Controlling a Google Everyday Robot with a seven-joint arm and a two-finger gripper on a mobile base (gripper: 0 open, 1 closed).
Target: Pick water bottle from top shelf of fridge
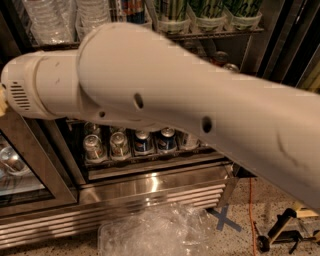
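Observation:
My grey arm (165, 100) crosses the whole camera view in front of the open fridge (155, 182). My gripper is past the left edge, beyond the arm's vented wrist (22, 95), so it is out of view. Clear ribbed water bottles (47, 20) stand at the top left on the highest wire rack in view (225, 34), the top shelf, with their caps cut off by the frame. Clear lane trays (172, 25) line the rack's front edge. A blue and red label (132, 7) shows beside the bottles.
Green-labelled drinks (215, 12) fill the trays at the top right. Cans (120, 145) line the lowest rack above the louvred steel base (150, 197). A shut glass door (20, 175) is at the left. A clear plastic sheet (160, 232), a blue tape cross (225, 220), an orange cord (251, 210) and a black clamp (280, 230) are on the floor.

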